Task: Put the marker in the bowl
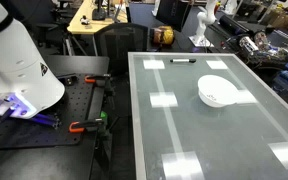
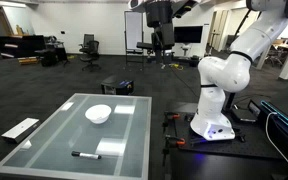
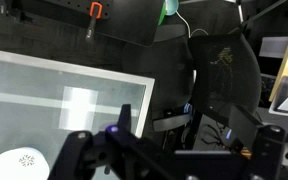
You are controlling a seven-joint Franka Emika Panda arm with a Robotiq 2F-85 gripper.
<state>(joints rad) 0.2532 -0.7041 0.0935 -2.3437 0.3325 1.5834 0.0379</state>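
Currently we log the arm (image 2: 246,45), reared tall from its white base (image 2: 212,125), its upper links bent over near the top of an exterior view. Item: the gripper (image 2: 162,40) hangs high, pointing down, well above the glass table (image 2: 44,150). Its fingers (image 3: 74,150), as we read them in the wrist view, stand spread wide, holding nothing. Item: the bowl (image 2: 98,114), white, rests on the glass well below the gripper, at the lower left corner of the wrist view. Item: the marker (image 2: 85,155), dark, lies flat on the glass, also well below the gripper and well apart from the bowl.
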